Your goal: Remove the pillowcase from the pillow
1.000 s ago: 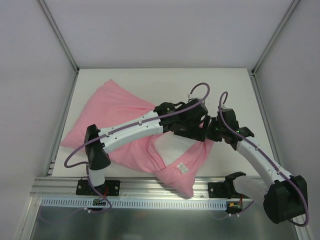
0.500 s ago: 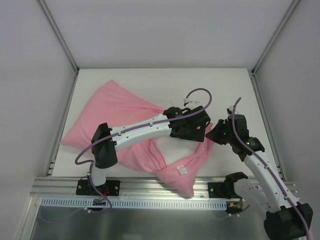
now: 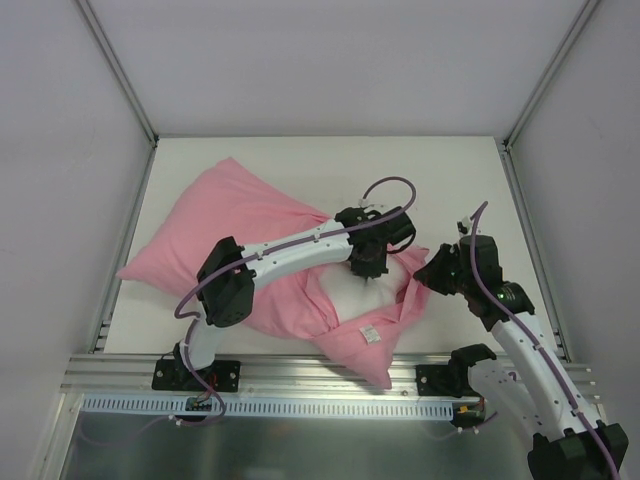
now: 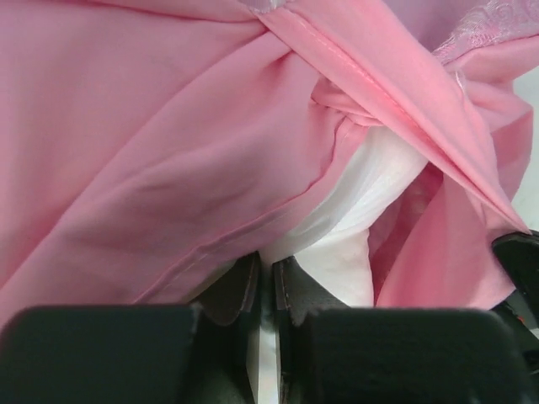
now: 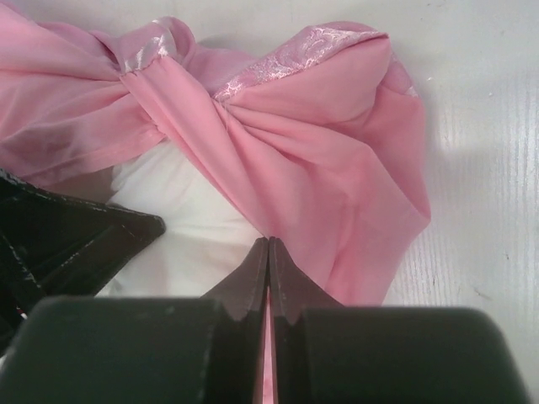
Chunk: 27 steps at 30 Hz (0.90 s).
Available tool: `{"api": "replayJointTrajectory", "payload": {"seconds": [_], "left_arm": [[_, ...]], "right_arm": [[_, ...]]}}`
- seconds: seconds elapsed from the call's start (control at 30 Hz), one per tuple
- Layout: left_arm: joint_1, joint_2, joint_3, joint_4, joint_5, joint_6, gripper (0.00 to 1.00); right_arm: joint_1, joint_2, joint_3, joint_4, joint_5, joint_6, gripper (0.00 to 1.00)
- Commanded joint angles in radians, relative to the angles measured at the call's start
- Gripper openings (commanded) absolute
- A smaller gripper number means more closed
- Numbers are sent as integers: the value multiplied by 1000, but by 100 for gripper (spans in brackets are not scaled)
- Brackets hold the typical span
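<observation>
The pink pillowcase [image 3: 220, 225] lies across the table, bunched and twisted at its open right end. There the white pillow [image 3: 350, 292] shows through the opening. My left gripper [image 3: 369, 274] points down into that opening and is shut on a fold of the pillow [image 4: 370, 194]; white cloth sits between its jaws [image 4: 268, 268]. My right gripper [image 3: 422, 277] holds the right edge of the opening, shut on pink pillowcase fabric [image 5: 337, 143], with pink showing between its jaws [image 5: 268, 244]. A small white label [image 3: 368, 334] sits on the near flap.
The white table [image 3: 450, 180] shows bare behind and to the right of the pillowcase. An aluminium rail [image 3: 320, 375] runs along the near edge, with both arm bases on it. Grey enclosure walls and frame posts [image 3: 120, 75] close in the left, back and right.
My left gripper has swung down into the opening, opened wide and then closed on the white pillow. My right gripper has risen a little, still holding the pillowcase edge.
</observation>
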Motion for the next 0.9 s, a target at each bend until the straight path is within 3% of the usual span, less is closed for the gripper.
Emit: {"api": "replayJointTrajectory", "payload": {"seconds": [0.0, 0.37, 0.4, 0.53, 0.67, 0.87], "left_arm": [[38, 4, -25, -25, 27, 7, 0], [55, -171, -113, 8, 37, 45, 0], [47, -168, -91, 8, 46, 55, 6], [11, -147, -25, 7, 37, 98, 68], [3, -107, 10, 7, 48, 95, 91], [1, -41, 47, 1, 30, 84, 99]], "right_arm": [[-4, -12, 9, -51, 23, -12, 1], [-4, 17, 14, -36, 23, -12, 1], [-4, 20, 17, -34, 23, -9, 1], [-4, 23, 23, -34, 23, -8, 1], [-4, 25, 21, -31, 21, -6, 1], [-6, 0, 28, -44, 21, -3, 1]]}}
